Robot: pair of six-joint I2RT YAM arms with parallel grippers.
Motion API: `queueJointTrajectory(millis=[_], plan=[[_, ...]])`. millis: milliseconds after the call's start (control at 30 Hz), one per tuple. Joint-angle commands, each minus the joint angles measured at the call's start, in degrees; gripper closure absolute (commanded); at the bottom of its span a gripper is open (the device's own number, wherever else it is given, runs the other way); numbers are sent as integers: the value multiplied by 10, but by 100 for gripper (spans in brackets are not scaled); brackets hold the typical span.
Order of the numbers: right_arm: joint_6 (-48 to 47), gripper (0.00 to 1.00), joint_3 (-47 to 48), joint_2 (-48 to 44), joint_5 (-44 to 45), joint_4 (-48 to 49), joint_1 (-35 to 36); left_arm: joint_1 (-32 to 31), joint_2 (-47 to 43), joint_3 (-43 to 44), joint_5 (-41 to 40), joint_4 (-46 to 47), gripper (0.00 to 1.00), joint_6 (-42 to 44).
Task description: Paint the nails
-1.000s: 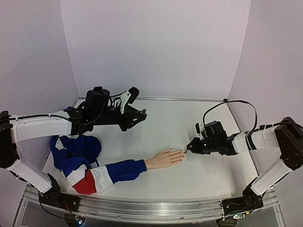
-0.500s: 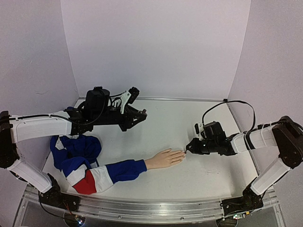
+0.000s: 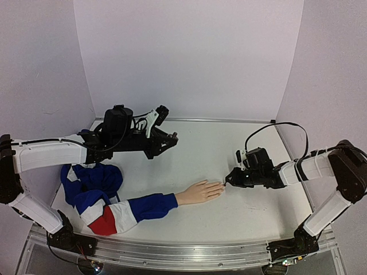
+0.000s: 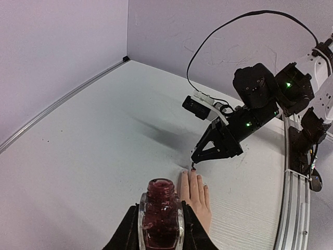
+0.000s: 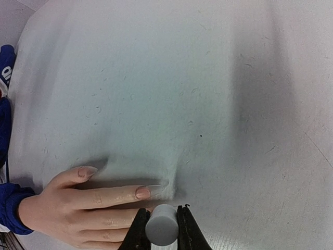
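The mannequin hand [image 3: 198, 192] lies flat on the white surface [image 3: 229, 143], palm down. Its fingers point toward the right arm, and its wrist runs into a blue, white and red sleeve [image 3: 143, 207] that bunches up on the side away from the fingertips. The nails [image 5: 143, 192] are at the ends of those fingers. From the right wrist two show clearly as small pale pinkish ovals, one on the thumb and one on the finger next to it.

The right pincer [image 3: 229, 180] sits low, just beyond the fingertips of the mannequin hand. It is closed on a small pale grey brush cap [image 5: 162, 225], with its two dark fingers pressed against the cap's sides. From the left wrist, a thin dark brush tip [image 4: 193, 167] reaches down from this pincer to the end of the longest fingers. Whether it actually touches a nail cannot be told.

The left pincer [image 3: 171, 137] hangs well apart from the mannequin hand, farther toward the back wall and raised off the surface. It is clamped on an uncapped polish bottle [image 4: 160, 208], held upright with its neck open and dark red polish visible through the glass. Seen from this pincer's own camera, the mannequin hand's fingers lie just behind the bottle
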Motion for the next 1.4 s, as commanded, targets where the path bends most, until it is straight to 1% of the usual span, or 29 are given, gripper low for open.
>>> queueJointTrajectory(millis=[0,767,1033,1367], plan=[[5,100,20,3,13,0,-3,-3,-9,29,6,29,100,2],[8,100,28,13,37,-15,-3,-3,-4,33,6,30,100,8],[4,100,32,-9,57,-42,-3,-3,-5,31,7,29,100,7],[-19,100,16,-53,20,-42,-3,-3,-10,28,8,30,100,4]])
